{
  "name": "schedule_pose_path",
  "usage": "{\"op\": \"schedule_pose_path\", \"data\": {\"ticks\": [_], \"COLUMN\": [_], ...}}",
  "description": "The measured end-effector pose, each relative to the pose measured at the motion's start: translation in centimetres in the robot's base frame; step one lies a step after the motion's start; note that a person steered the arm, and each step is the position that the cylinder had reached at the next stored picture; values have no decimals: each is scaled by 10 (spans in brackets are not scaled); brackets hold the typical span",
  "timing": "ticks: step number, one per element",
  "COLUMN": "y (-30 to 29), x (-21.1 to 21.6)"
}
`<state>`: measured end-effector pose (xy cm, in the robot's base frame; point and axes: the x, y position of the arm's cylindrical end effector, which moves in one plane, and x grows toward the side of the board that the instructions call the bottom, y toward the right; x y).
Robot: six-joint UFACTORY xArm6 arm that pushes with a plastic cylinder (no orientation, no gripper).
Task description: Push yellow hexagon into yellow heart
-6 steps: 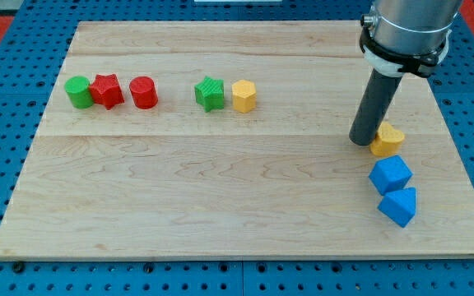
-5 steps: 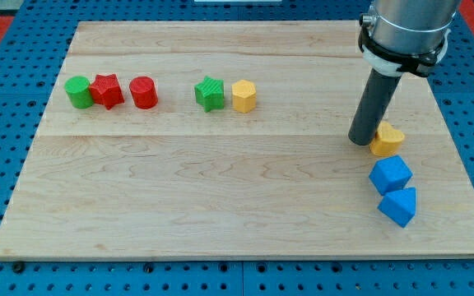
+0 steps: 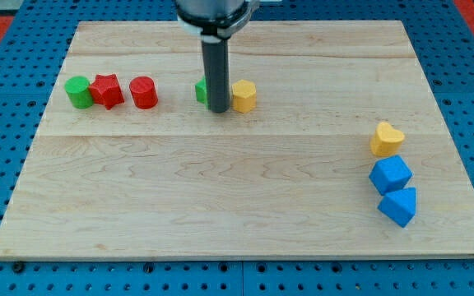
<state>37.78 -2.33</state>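
Observation:
The yellow hexagon [image 3: 244, 95] sits on the wooden board [image 3: 237, 189] in the upper middle. My tip [image 3: 219, 108] stands right at its left side, between it and the green star [image 3: 201, 90], which the rod partly hides. The yellow heart [image 3: 386, 139] lies far off at the view's right, with a wide stretch of board between it and the hexagon.
A green cylinder [image 3: 78, 91], a red star [image 3: 106, 90] and a red cylinder [image 3: 143, 92] form a row at the upper left. Two blue blocks [image 3: 390, 175] [image 3: 398, 205] lie just below the yellow heart, near the board's right edge.
The rod has moved from beside the yellow heart at the right to the left side of the yellow hexagon. No block has visibly moved.

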Motion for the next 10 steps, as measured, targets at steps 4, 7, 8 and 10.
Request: {"op": "schedule_pose_path", "data": {"ticks": [4, 7, 8, 10], "y": [120, 214, 240, 240], "x": [-25, -57, -23, -57]}}
